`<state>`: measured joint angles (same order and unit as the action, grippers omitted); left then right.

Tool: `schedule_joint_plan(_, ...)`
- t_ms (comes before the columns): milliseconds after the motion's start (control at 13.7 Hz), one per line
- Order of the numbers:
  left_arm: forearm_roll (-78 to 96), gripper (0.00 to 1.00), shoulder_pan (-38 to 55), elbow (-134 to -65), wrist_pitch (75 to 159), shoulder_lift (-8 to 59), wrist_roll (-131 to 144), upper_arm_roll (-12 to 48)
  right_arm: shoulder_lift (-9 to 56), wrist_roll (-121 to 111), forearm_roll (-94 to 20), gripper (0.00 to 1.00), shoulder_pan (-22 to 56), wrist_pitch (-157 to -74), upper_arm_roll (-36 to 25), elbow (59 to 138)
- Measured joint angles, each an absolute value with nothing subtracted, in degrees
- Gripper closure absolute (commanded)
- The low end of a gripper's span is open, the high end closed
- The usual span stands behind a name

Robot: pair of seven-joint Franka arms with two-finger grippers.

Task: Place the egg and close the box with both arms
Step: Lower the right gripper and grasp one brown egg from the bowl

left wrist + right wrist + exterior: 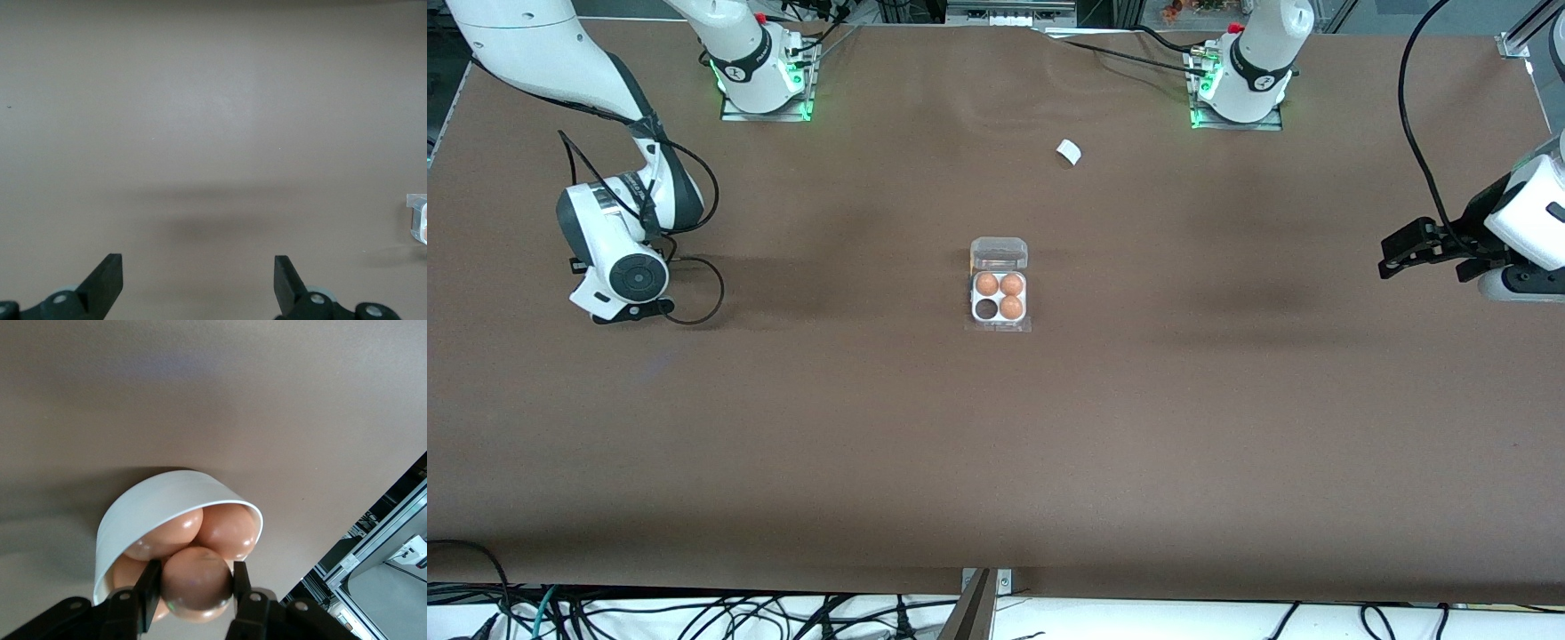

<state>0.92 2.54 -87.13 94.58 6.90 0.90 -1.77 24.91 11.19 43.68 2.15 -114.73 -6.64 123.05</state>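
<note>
The egg [197, 583] sits pinched between the closed jaws of the right gripper [195, 599], just over the white bowl [140, 513] of like eggs, well toward the right arm's end of the surface [996, 462] from the egg carton [999, 286]. To do this well, lift straight up clear of the bowl's rim with a gentle, steady squeeze, then carry it to the carton's one empty cell, the one nearer the front camera. The left gripper [199, 283] waits with jaws wide and empty, well off the carton toward its own end.
</note>
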Motion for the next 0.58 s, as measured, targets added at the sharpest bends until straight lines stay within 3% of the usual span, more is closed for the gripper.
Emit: schedule_joint_plan(584,0.92,0.0,2.54,-87.13,94.58,6.92,0.9,-1.77,24.9,11.21,43.68,0.72,2.15,-114.73,-6.64,123.02)
